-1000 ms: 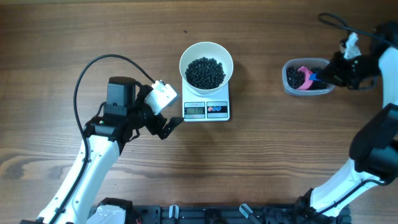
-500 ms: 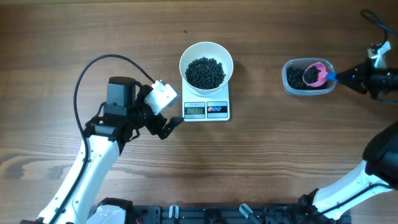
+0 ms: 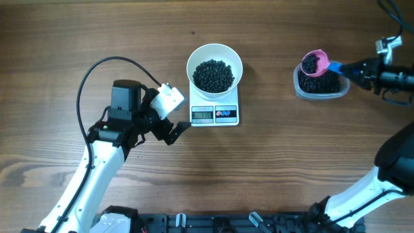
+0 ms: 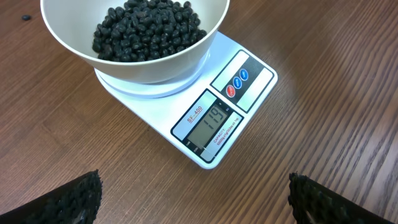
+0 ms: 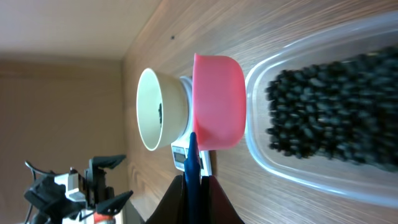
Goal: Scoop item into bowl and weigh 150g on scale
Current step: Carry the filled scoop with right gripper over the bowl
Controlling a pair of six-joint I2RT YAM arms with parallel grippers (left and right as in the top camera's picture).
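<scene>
Readable text is all on the small flat white square kitchen scale (image 4: 249,93), left wrist view. Model mark "SF-400" (image 4: 194,113) in red, printed on the front panel beside the grey digital display (image 4: 214,121). Display digits read 119, seen at a slant. A line of fine print runs along the display's lower edge; it looks to start with "5000g", the rest is too small. Markings on the round red and blue buttons (image 4: 237,83) are illegible. In the overhead view the display digits can't be resolved.
</scene>
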